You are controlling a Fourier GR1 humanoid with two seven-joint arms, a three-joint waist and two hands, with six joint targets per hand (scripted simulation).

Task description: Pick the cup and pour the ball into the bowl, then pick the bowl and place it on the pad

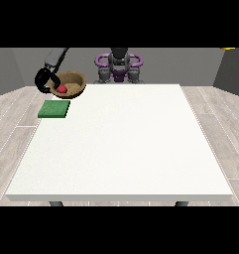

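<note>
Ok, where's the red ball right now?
In the front view, upper left: the red ball lies inside the brown bowl, beside the hand, above the green pad.

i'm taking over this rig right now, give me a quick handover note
Hand at the view's left: curled on the rim of the wooden bowl, holding it tilted in the air above the table's far left corner.
Other hand: not visible.
Red ball: already inside the bowl.
Green pad: just below the bowl, near the table's left edge, nothing on it.
Cup: just a yellow sliver visible at the top right edge.
Done: pour, bowl picked up.
Left: set the bowl on the pad.
</note>
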